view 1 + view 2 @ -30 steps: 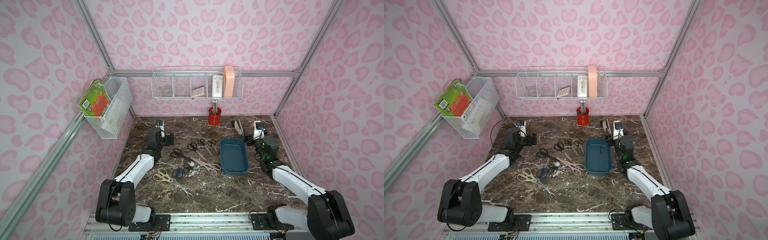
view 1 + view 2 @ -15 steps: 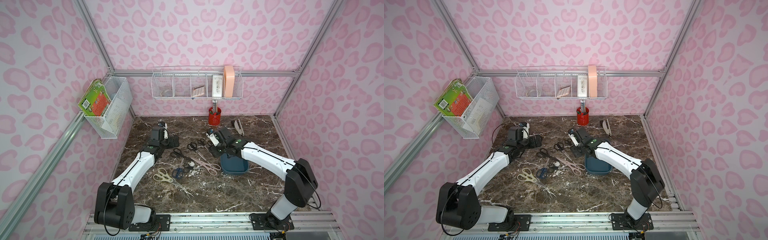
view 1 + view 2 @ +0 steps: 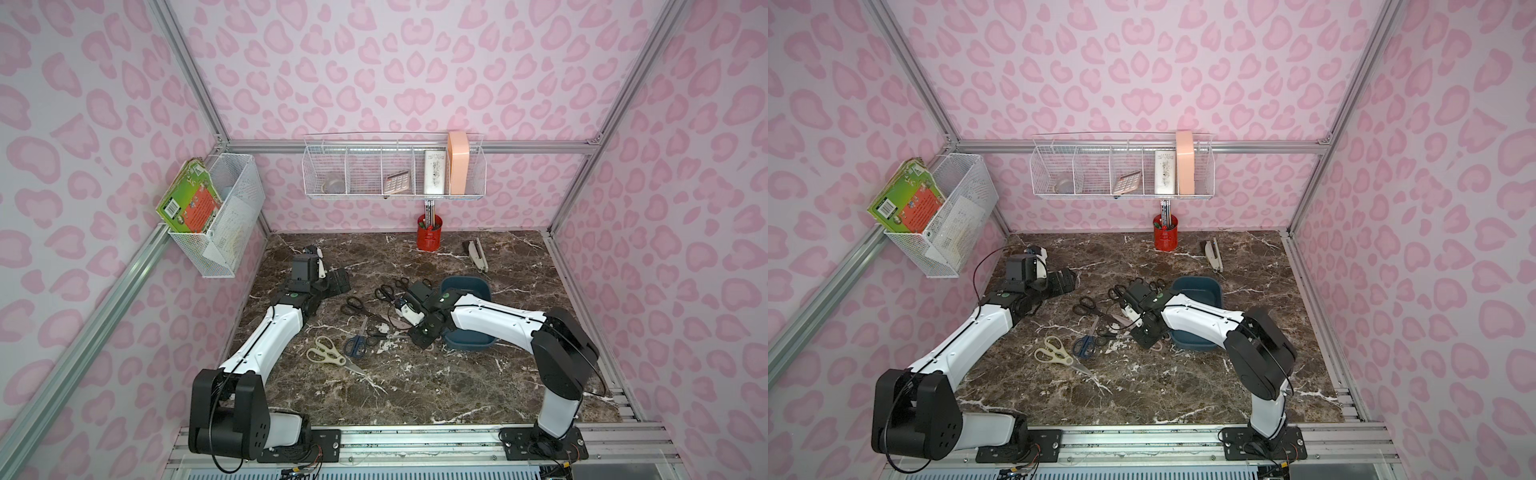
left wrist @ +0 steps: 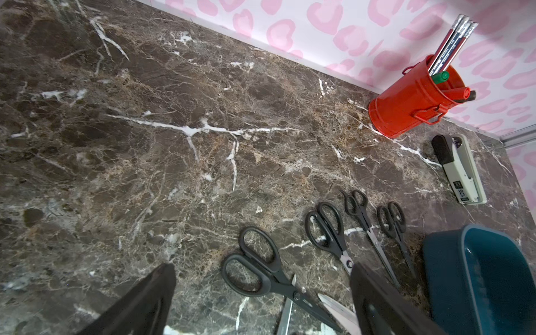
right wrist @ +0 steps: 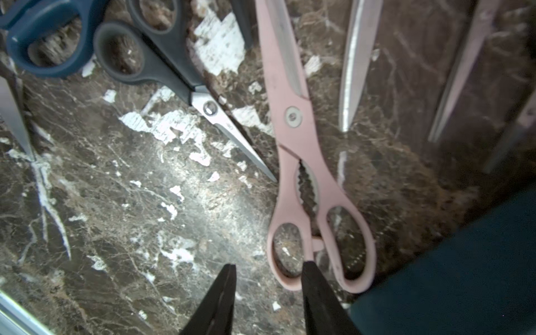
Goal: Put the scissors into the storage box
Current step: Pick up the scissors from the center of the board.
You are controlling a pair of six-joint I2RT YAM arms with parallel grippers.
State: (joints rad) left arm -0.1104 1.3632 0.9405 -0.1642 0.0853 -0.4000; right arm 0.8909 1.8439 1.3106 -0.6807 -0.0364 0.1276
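My right claw (image 5: pixel 268 269) hangs low over the dark marble table (image 3: pixel 415 386). Its jaws are narrow but not closed. A clear gap shows between the fingers, and one handle loop of the pale pink plastic-handled scissors (image 5: pixel 293 116) lies in that gap. I hold nothing yet.

The pink pair lies flat on the table, just beside the shallow dark teal plastic storage box (image 3: pixel 467 283). The box sits right of centre in both top views, partly under my right forearm, and what I can see of its inside looks empty. So I judge this to be the grasp step on the first pair. Next I should close fully on the handle and lift clear of the neighbouring blades. Then I swing the short way over the box rim and let go.

Further out, left of centre in a top view, lie the navy-handled pair (image 3: pixel 354 345) and the cream-handled kitchen shears (image 3: pixel 326 356), with several black-handled pairs (image 4: pixel 275 277) beyond them. My left claw (image 4: pixel 261 265) stands wide and empty by these, toward the upper left of the table.
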